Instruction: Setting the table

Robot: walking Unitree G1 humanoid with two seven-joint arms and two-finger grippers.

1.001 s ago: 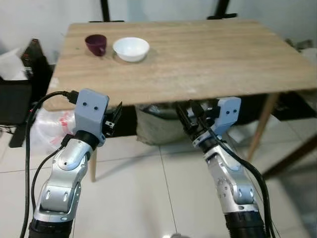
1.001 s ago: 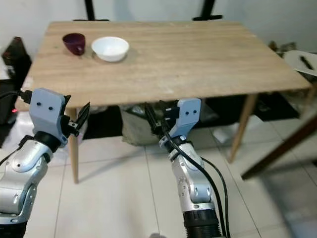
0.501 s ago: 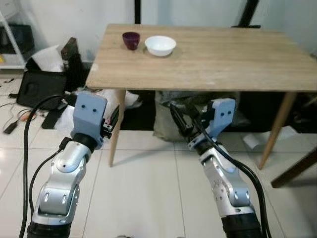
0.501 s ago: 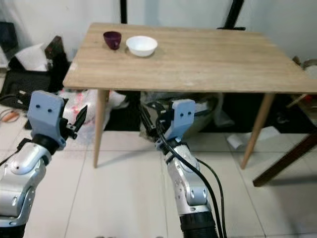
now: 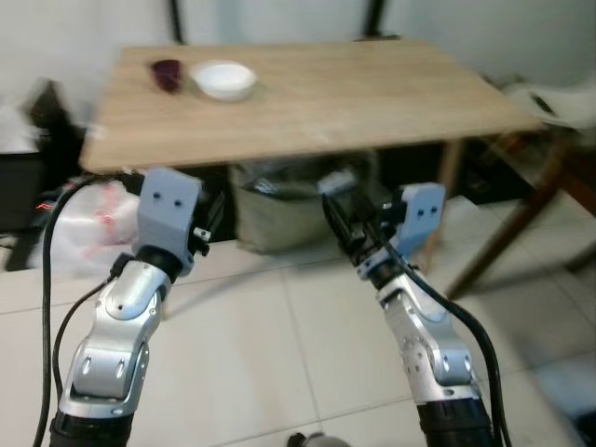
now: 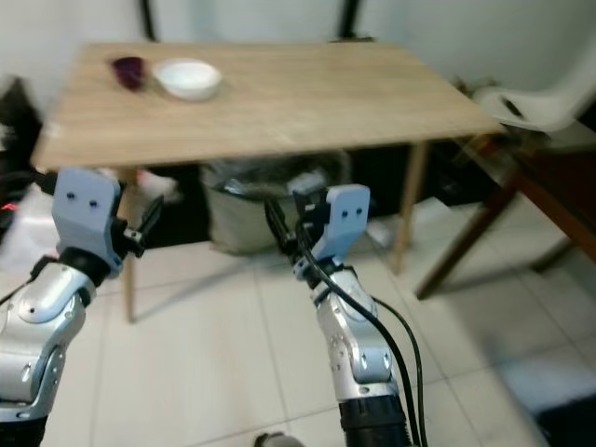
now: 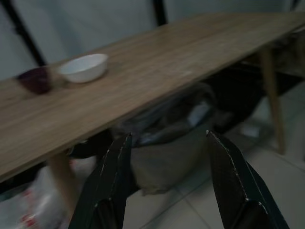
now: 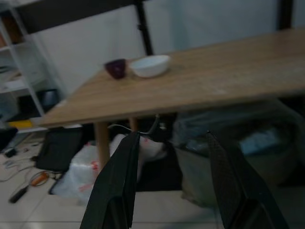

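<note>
A wooden counter (image 5: 307, 98) was seen ahead of the robot, and everything else can be placed from it. A white bowl (image 5: 223, 79) stood upright on the counter near its far left corner, and a dark purple cup (image 5: 167, 73) stood just beside the bowl, on the side nearer that corner, the two apart. The rest of the counter's top was bare wood. Both arms were held up in front of the counter's near edge, below the level of its top, over a white tiled floor (image 5: 279, 354). The left claw (image 7: 167, 183) was spread wide and held nothing. The right claw (image 8: 172, 183) was likewise spread wide and empty. Under the counter a bulging grey sack (image 7: 167, 138) was seen. A white chair (image 6: 549, 98) stood off the counter's right end.
</note>
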